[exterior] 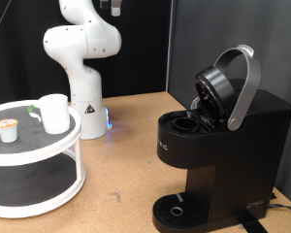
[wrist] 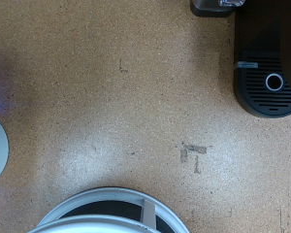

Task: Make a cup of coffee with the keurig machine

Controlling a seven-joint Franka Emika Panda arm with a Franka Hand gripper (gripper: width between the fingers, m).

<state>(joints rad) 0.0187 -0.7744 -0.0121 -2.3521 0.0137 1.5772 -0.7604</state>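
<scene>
The black keurig machine [exterior: 218, 146] stands at the exterior view's right. Its lid [exterior: 221, 89] is raised, with the silver handle [exterior: 244, 87] up and the pod chamber [exterior: 187, 123] open. Its round drip tray [exterior: 175, 211] is bare. The white cup [exterior: 54, 113] stands on the top shelf of a white round stand [exterior: 48, 146] at the left. The arm rises out of the top of the view, where only a dark bit of the gripper [exterior: 111, 5] shows. The wrist view looks down from high up on the machine [wrist: 267, 68] and the stand's rim [wrist: 107, 199]. A sliver of the gripper [wrist: 218, 6] shows at the edge.
A small white pod with a tan top [exterior: 7, 128] sits on the stand's top shelf beside the cup. The robot's white base [exterior: 82, 97] stands behind the stand with a blue light at its foot. Brown tabletop [exterior: 126, 155] lies between the stand and the machine.
</scene>
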